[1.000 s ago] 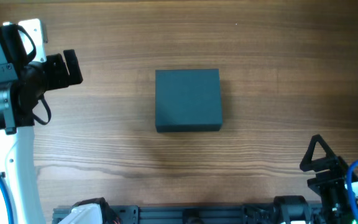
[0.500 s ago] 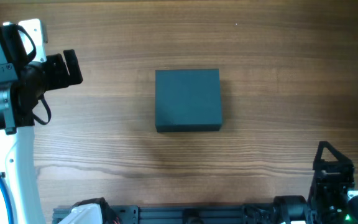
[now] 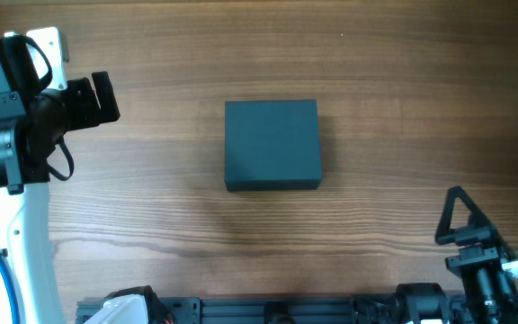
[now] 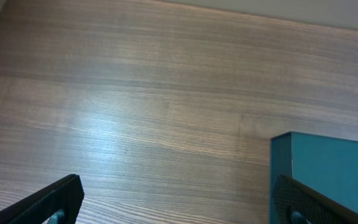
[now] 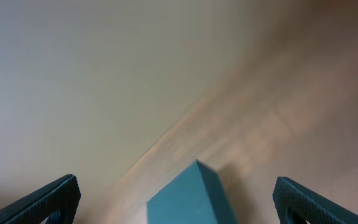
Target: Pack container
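The container is a dark teal-grey square box, lid shut, at the middle of the wooden table. It also shows at the lower right of the left wrist view and at the bottom of the blurred right wrist view. My left gripper is open and empty at the far left, well apart from the box; its wide-spread fingers show in the left wrist view. My right gripper is open and empty near the front right, pointing toward the box.
A dark rail runs along the table's front edge. The white left arm body stands at the left edge. Bare wooden tabletop surrounds the box.
My right gripper dipped right toward the front edge, then came back up and left to about where it was. The left arm and the container have not moved.
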